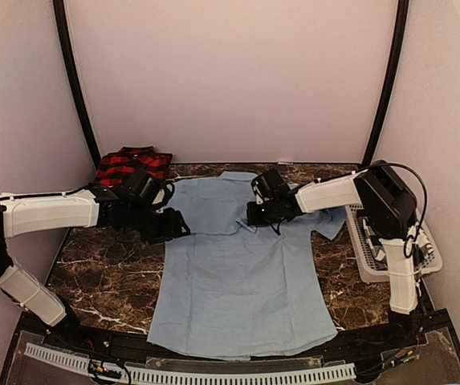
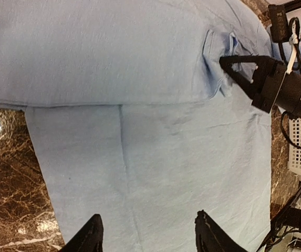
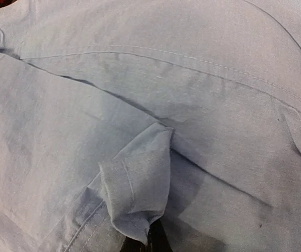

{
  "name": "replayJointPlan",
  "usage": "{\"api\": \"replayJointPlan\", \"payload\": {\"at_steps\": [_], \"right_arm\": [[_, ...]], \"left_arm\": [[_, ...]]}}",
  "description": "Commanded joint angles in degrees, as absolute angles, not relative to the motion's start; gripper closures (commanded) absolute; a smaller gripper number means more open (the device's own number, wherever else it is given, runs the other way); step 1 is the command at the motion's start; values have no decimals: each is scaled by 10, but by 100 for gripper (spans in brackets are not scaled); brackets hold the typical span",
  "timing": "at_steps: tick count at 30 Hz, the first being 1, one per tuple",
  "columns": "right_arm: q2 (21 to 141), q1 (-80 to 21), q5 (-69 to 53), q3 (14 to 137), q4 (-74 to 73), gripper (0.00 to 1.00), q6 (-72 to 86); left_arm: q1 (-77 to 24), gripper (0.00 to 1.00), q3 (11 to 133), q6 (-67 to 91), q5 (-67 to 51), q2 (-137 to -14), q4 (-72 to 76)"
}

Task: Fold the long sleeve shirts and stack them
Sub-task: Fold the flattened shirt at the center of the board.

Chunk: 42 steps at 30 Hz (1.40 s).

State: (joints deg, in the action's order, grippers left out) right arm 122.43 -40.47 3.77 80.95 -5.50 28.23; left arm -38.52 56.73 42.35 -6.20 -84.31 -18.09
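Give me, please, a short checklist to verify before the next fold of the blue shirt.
1. Right gripper shut on the cuff of the light blue shirt: ok.
2. Left gripper open, holding nothing: ok.
3. Lower part of this shirt flat on the table: ok.
4. Red plaid shirt apart from the blue one: cannot tell, the left arm hides the gap.

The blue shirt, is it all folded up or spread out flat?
Blue shirt: mostly spread flat on the table; only one sleeve is folded across its top.
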Motion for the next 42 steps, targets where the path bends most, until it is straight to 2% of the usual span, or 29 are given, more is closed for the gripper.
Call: {"api": "replayJointPlan", "payload": {"at_steps": [1, 8, 17, 27, 42], "right_arm": [[1267, -377, 12, 864, -72, 100, 286], [1294, -346, 17, 870, -78, 100, 317], [1229, -328, 5, 767, -32, 100, 380], [1226, -333, -52, 763, 16, 100, 432], [1237, -334, -56, 759, 59, 100, 489]], "left_arm": [[-383, 42, 538, 427, -63, -838, -203], [-354, 42, 541, 417, -77, -911, -162], [-325, 42, 637, 380, -74, -1054, -146], [-283, 43, 750, 337, 15, -1154, -233], [-239, 44, 850, 279, 17, -1181, -273]]}}
